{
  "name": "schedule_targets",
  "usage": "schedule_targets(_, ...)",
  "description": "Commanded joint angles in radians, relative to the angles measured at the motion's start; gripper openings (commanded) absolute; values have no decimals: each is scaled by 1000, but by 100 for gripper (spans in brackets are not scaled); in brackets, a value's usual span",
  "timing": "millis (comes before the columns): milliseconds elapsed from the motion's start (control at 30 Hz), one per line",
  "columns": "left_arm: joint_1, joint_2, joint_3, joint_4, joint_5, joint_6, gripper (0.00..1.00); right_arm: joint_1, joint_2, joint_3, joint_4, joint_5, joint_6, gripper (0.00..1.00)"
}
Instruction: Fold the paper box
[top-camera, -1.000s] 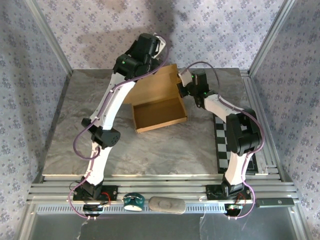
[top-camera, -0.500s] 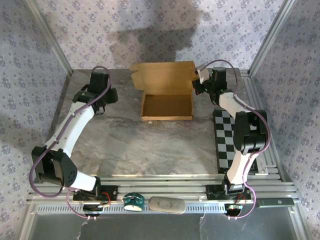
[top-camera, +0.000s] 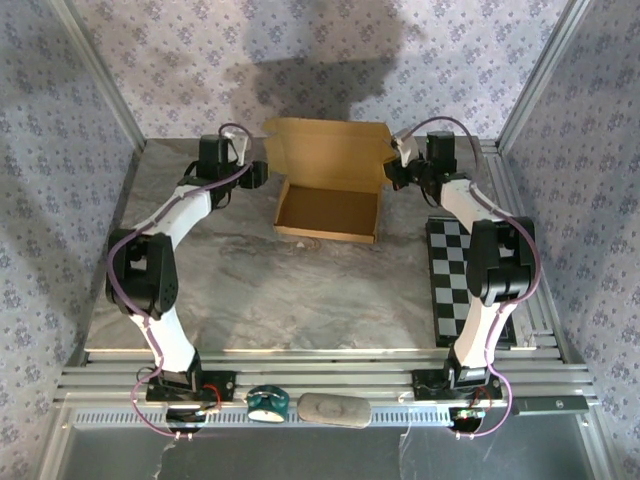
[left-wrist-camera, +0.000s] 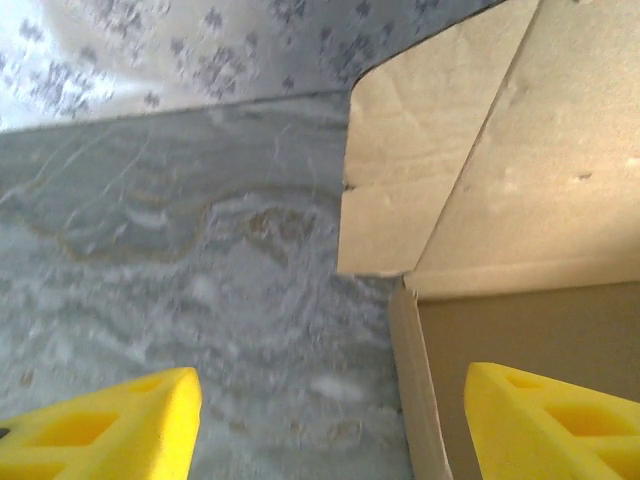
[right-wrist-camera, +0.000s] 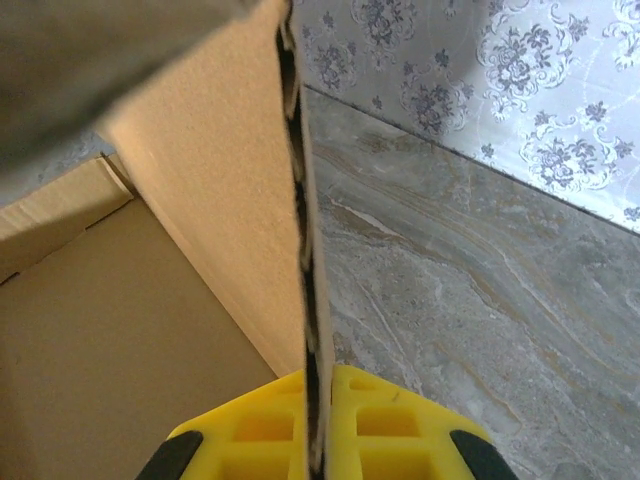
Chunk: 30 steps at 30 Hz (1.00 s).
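The paper box (top-camera: 328, 212) is a tan cardboard tray at the back middle of the marble table, with its lid flap (top-camera: 325, 148) standing up behind it. My left gripper (top-camera: 265, 172) is open at the tray's left side. In the left wrist view its yellow fingers (left-wrist-camera: 110, 430) straddle the left wall (left-wrist-camera: 412, 390), one over the table and one over the tray floor. My right gripper (top-camera: 392, 172) is shut on the right side flap of the paper box's raised lid, and the cardboard edge (right-wrist-camera: 305, 300) runs up from between the pinched pads (right-wrist-camera: 380, 430).
A black-and-white checkered board (top-camera: 465, 285) lies along the table's right side beneath the right arm. A teal object (top-camera: 268, 402) and a grey oval object (top-camera: 334, 409) rest on the front rail. Patterned walls enclose the back and sides.
The left arm left the spot above the box, swung out to the left, then came back to the tray's left wall. The box turned nearly square and its lid stands upright. The right gripper kept its hold.
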Motion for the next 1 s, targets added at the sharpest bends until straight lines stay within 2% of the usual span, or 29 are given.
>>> schedule_targets(0,21,54,43,190,122,114,72,-10,34,67,-67,-59,-33,0)
schedule_targets(67,44,105,95,200,180,111,73,-10,51,99,-101,-76,-51,0)
schedule_targets(267,114,280,318,170,492,62,76,-26,113,209,-225,-154,-104,0)
schedule_targets(400,126,385,481,64,601,96,79,-34,154,279,-286,-183,-127,0)
schedule_targets(600,127,474,586,69,659,84,80,-36,199,349,-330,-197,-143,0)
schedule_targets(967,93,596,715,109,594,57,80,-39,236,404,-350,-213,-151,0)
